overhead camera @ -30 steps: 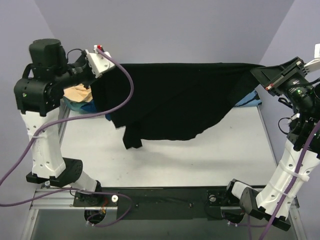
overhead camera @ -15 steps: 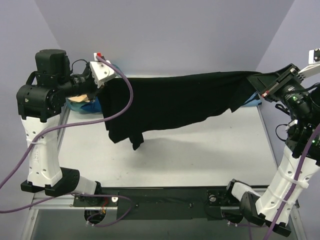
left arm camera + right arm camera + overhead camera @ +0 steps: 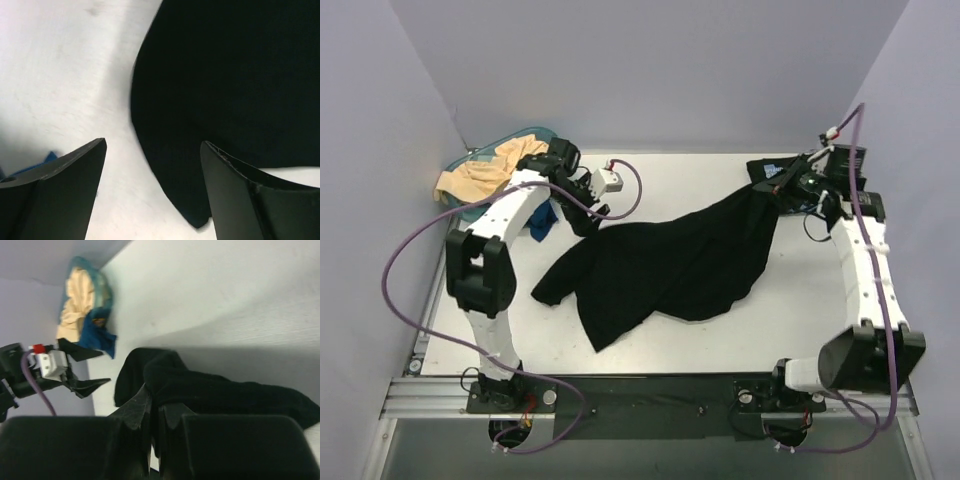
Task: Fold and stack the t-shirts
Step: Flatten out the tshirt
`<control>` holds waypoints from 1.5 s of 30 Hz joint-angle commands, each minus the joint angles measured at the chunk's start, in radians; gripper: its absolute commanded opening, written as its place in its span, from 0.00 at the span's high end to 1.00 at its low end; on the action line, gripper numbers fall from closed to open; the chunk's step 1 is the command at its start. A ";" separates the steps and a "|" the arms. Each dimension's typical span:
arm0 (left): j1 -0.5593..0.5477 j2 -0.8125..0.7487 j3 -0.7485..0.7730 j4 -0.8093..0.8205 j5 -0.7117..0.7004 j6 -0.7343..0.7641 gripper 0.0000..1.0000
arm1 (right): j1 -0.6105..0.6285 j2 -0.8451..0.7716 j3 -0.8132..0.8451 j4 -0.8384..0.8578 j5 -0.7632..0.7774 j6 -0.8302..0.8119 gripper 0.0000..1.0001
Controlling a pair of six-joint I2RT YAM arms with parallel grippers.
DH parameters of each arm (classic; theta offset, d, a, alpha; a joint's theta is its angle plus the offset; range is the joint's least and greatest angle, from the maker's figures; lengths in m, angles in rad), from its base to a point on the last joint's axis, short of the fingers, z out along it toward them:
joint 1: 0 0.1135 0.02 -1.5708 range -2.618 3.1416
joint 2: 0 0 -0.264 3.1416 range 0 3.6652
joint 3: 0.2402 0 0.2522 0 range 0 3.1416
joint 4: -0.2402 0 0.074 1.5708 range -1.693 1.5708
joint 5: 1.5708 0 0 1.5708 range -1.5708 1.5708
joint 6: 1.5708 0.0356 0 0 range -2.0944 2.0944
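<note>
A plain black t-shirt (image 3: 670, 265) lies crumpled across the middle of the table. My left gripper (image 3: 590, 218) hovers open over its upper left edge, and in the left wrist view the shirt's edge (image 3: 200, 100) lies on the table under the spread fingers (image 3: 75, 170), which hold nothing. My right gripper (image 3: 778, 187) is shut on the shirt's right end; the cloth (image 3: 210, 390) bunches just ahead of the closed fingertips (image 3: 140, 407). A black printed t-shirt (image 3: 805, 163) lies at the back right. A beige t-shirt (image 3: 480, 175) and a dark blue one (image 3: 542, 222) spill from the basin.
A translucent teal basin (image 3: 525, 133) stands at the back left corner, seen too in the right wrist view (image 3: 82, 262). The purple walls close in the table on three sides. The left arm's purple cable (image 3: 400, 270) loops over the left edge.
Both arms have come down from holding the black shirt stretched in the air. The shirt now lies on the table, and my left gripper has opened and let go of it.
</note>
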 commanded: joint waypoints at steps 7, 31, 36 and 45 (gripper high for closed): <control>-0.090 -0.077 0.010 0.312 -0.172 -0.165 0.11 | 0.007 0.187 -0.075 0.055 0.139 -0.140 1.00; -0.744 -0.303 -0.762 0.482 -0.489 -0.717 0.44 | -0.017 0.053 -0.227 -0.007 0.179 -0.151 1.00; -0.764 -0.253 -0.761 0.516 -0.444 -0.761 0.37 | -0.043 0.035 -0.229 -0.055 0.188 -0.173 1.00; -0.709 -0.256 -0.728 0.424 -0.563 -0.786 0.36 | -0.088 -0.008 -0.232 -0.069 0.170 -0.185 1.00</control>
